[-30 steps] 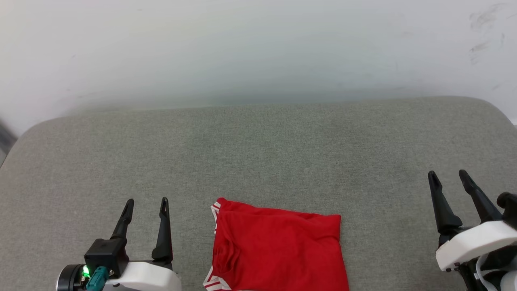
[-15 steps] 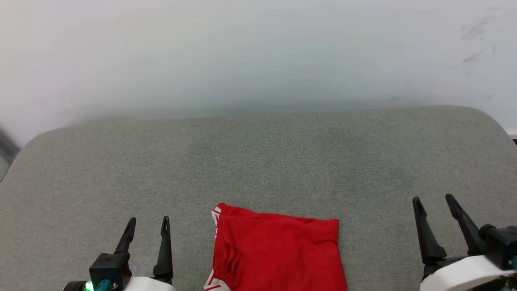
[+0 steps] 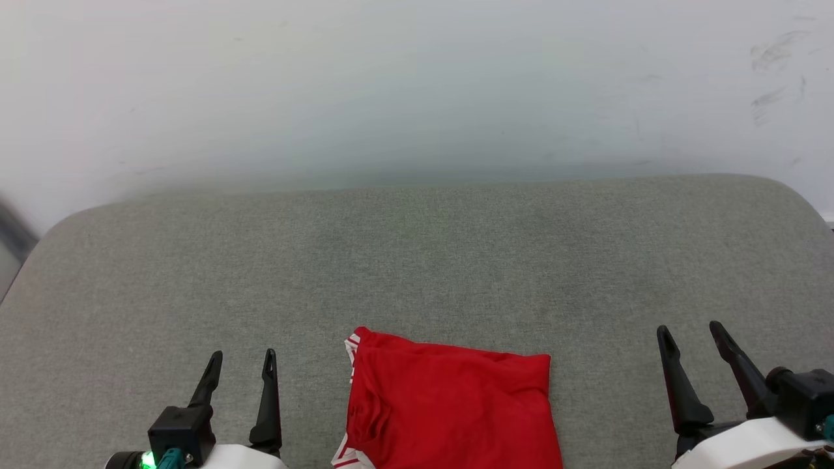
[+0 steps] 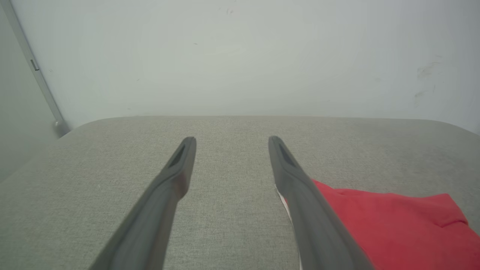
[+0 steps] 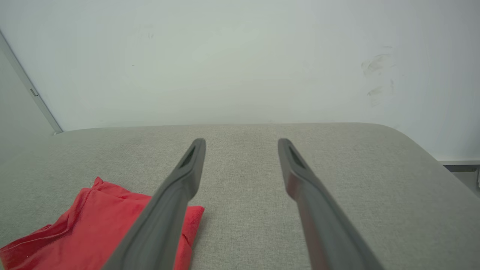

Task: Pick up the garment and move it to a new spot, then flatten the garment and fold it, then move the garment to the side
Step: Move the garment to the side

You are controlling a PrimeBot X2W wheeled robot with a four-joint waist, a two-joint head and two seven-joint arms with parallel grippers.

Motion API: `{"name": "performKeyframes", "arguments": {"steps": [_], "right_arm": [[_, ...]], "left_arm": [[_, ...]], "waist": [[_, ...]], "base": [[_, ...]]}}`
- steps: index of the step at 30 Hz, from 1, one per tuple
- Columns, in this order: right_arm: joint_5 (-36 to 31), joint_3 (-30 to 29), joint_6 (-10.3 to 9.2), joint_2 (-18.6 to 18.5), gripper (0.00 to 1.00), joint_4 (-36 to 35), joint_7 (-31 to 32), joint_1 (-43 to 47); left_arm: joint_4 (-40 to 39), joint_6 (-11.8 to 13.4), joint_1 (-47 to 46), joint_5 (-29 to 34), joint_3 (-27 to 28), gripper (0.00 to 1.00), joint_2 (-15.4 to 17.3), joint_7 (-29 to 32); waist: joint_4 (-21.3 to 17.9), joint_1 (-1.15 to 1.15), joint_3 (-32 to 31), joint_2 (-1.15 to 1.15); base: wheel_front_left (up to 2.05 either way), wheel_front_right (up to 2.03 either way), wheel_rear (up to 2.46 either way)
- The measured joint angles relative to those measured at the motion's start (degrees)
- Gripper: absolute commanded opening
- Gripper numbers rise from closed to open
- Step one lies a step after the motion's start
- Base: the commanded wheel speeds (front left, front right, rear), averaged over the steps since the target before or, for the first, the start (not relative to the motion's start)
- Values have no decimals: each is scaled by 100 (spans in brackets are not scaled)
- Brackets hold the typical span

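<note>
— Both have drawn back toward the robot, the right tool [image 3: 689, 326] more than the left tool [image 3: 243, 353]. Each has its jaws apart and holds nothing.

— And the shirt [image 3: 449, 410]?

— It lies flat between them and looks folded, so moving it aside seems to be what remains. Pinch every layer at one edge. The cushion [image 3: 417, 260] is bare ahead of both tools, and its rounded corner falls away outside the right tool.

A: Obstacles?
B: Only the garment [image 3: 449, 410], lying low on the grey pad [image 3: 417, 260] at the near edge. It sits between the left gripper [image 3: 243, 354] and the right gripper [image 3: 690, 326] and touches neither.
A: Free room?
B: Bare pad from the garment up to the wall [image 3: 417, 98], plus a strip on each side, wider on the right. Both grippers have fingers spread, with bare pad ahead.
A: Limits?
B: The wall closes off the far side, and the pad rounds off at both far corners.
</note>
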Motion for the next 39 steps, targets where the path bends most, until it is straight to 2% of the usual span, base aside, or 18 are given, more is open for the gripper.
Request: {"name": "performKeyframes", "arguments": {"steps": [5,10,11,12,15,18,24,32,38,39], "right_arm": [[145,-156,0,57,100,-13,78,71],[668,-821,0,88,100,181,316,108],[839,-947,0,90,100,260,402,105],[1428,-1222,0,75,100,556,725,86],[1942,-1305,0,-90,100,924,1163,60],[2396,-1167,0,-333,100,1371,1755,-81],[3044,-546,0,-381,100,1971,2520,-410],[3866,354,2,-492,100,2286,2695,-881],[4295,748,9,-568,100,2614,2948,-1103],[4328,792,9,-589,93,2638,2971,-1120]], "left_arm": [[1,-32,-10,13,32,100,-37,-1],[-90,-79,-133,79,94,100,-115,-10],[-118,-80,-142,115,116,100,-147,-11],[-203,-84,-148,190,162,100,-241,-16],[-299,-136,-213,276,190,100,-312,-16],[-375,-187,-326,370,220,100,-401,-16],[-354,-370,-527,505,254,100,-563,-16],[-279,-560,-705,631,368,100,-749,-16],[-280,-684,-764,756,464,100,-833,-16],[-278,-690,-764,772,479,100,-842,-16]], "waist": [[23,0,18,0],[123,0,110,0],[151,0,137,0],[240,0,237,0],[325,0,369,0],[403,0,547,0],[582,1,895,0],[764,1,1237,0],[828,0,1397,0],[832,0,1411,0]], "base": [[0,0,0],[0,0,0],[0,0,0],[0,0,0],[0,0,0],[0,0,0],[0,0,0],[0,0,0],[0,0,0],[0,0,0]]}}
